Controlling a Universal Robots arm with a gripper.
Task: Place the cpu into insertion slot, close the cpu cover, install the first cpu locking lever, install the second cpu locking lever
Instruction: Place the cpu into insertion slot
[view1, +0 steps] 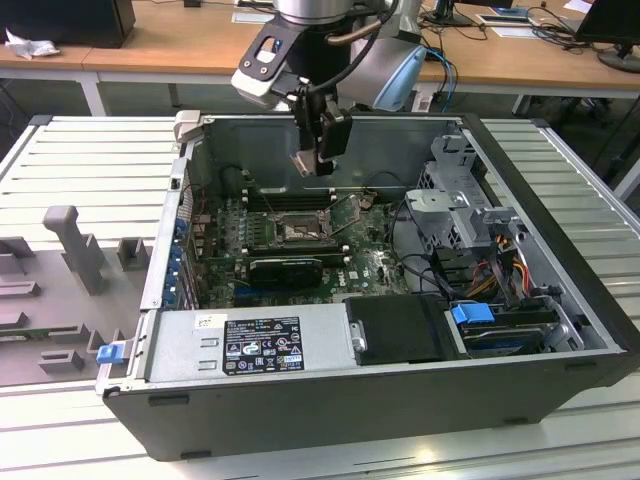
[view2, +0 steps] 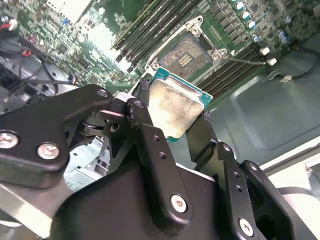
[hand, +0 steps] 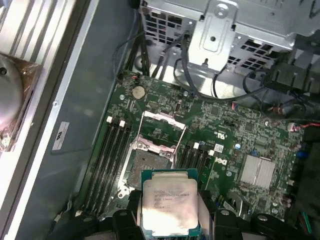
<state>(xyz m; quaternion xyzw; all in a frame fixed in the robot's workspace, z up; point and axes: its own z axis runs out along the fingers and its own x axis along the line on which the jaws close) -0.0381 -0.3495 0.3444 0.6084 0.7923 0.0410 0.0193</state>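
First wrist view, claw (hand: 170, 220) clasping print-topped cpu (hand: 169, 200) above insertion slot (hand: 149, 161)

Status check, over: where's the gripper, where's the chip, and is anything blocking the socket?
Gripper shut on the chip, held above the board. Socket empty, cover swung open. Nothing between chip and socket.

One cpu (hand: 170, 207), one insertion slot (hand: 150, 161), one computer case (view1: 330, 420), and perhaps eight memory slots (hand: 110, 160).
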